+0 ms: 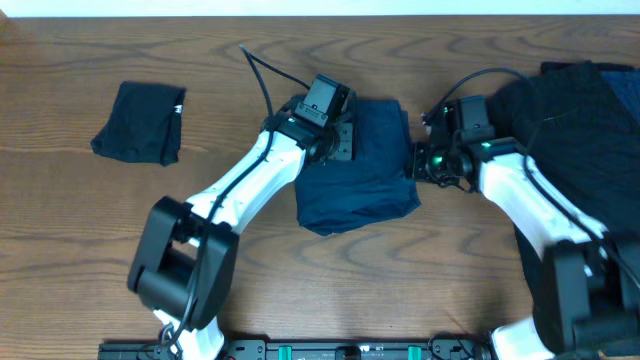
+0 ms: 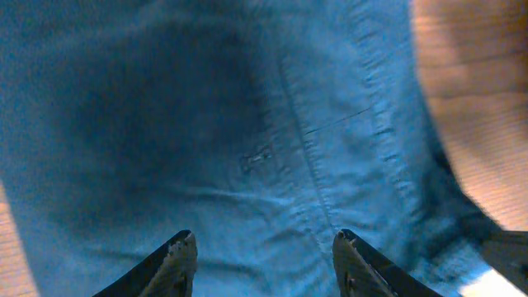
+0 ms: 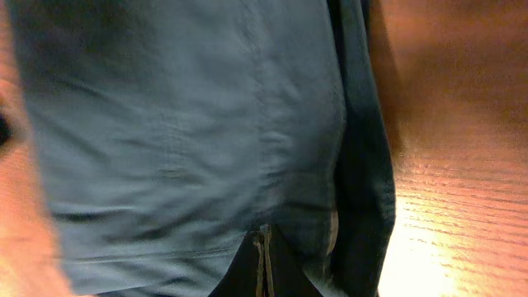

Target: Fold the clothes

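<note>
Left claw stands open over navy garment on desk; right claw closed at its right edge (pinch unconfirmed).

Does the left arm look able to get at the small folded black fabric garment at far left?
Probably yes: bare wooden table lies between the folded black garment and the left gripper, which is open over the navy blue garment.

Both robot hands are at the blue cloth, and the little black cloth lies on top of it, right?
Not on top. The overhead view shows the little black cloth lying alone on the table, left of the blue cloth. The left gripper and right gripper are indeed at the blue one.
</note>
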Robot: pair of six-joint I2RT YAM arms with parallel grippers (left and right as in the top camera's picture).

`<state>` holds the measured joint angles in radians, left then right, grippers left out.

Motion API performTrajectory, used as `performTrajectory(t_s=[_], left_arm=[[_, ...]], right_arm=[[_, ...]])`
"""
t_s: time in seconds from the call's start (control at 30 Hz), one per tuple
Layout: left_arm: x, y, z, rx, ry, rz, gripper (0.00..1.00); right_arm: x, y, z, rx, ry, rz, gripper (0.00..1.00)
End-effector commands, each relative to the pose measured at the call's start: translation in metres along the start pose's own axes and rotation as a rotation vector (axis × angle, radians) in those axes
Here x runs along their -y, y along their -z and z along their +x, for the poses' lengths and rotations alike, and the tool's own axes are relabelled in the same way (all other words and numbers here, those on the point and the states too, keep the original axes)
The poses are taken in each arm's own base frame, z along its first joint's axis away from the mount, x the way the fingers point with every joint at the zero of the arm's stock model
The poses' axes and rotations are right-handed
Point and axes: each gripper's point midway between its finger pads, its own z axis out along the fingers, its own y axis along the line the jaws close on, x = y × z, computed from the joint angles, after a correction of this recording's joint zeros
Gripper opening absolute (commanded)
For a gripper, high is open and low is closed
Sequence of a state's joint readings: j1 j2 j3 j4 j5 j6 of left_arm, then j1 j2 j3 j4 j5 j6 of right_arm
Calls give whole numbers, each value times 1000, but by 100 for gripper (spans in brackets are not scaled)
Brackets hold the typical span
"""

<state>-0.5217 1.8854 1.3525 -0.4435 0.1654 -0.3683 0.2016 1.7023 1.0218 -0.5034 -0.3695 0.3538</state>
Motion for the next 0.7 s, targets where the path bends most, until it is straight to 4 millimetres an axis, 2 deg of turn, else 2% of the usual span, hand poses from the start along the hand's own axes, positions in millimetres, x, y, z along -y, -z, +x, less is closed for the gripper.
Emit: performTrajectory(t_s=[0.0, 0.1, 0.23, 0.37, 0.5, 0.57, 0.67], left_arm=[[-15, -27, 19, -66, -6, -53, 55], [-22, -41, 29, -103, -2, -71, 55], [-28, -58, 36, -129, 1, -82, 55], [-28, -60, 36, -127, 0, -81, 55], [-18, -47, 16, -67, -35, -54, 56], [-8, -29, 0, -15, -42, -29, 57], [4, -2, -13, 37, -47, -1, 60]], right_arm=[[10, -20, 27, -125, 5, 7, 1], [24, -30, 51, -233, -43, 51, 1], [42, -48, 56, -256, -72, 115, 1], [50, -61, 66, -295, -132, 133, 1], [53, -63, 71, -316, -141, 141, 1], [53, -63, 72, -319, -141, 142, 1], [53, -62, 73, -323, -142, 144, 1]])
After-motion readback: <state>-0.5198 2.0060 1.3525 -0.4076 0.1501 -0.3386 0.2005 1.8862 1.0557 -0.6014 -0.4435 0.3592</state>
